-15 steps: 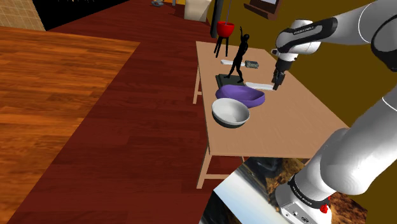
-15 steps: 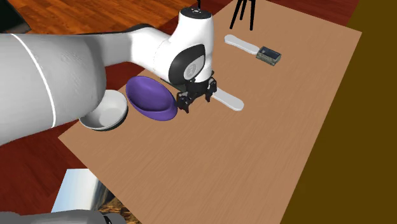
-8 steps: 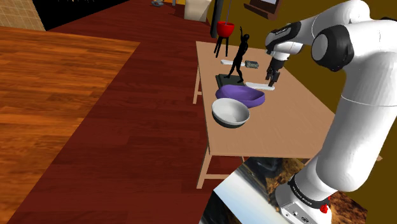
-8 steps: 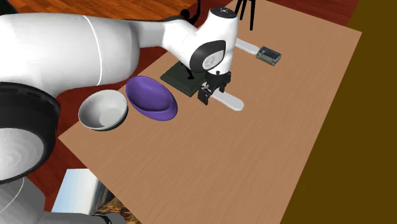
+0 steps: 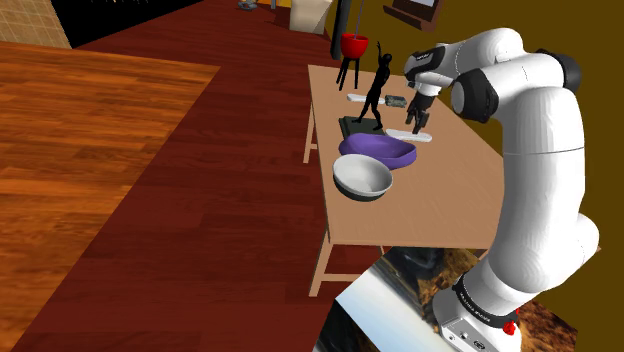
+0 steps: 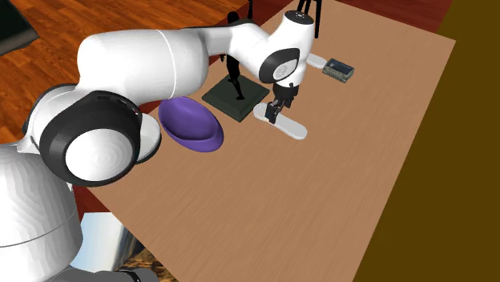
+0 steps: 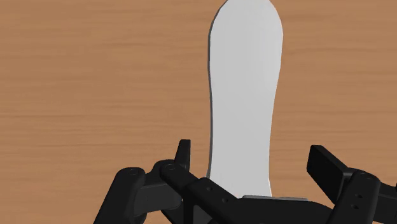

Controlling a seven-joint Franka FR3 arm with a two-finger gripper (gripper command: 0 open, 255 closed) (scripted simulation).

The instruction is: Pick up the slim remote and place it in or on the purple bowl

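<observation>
Released claw straddles the white slim remote on the surface (bare wood around it); purple bowl empty.

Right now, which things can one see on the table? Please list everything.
table: one, brown, on dark red floor
slim remote: one, white, flat on table, untouched
second remote: one, white, table's far end
small device: one, dark, beside second remote
figurine: one, black, on dark square base
pot: one, red, on black tripod, far corner
purple bowl: one, purple, beside the base
white bowl: one, white, next to purple bowl
arm: one, white, dark joints
gripper: one, black, open, straddling slim remote
</observation>
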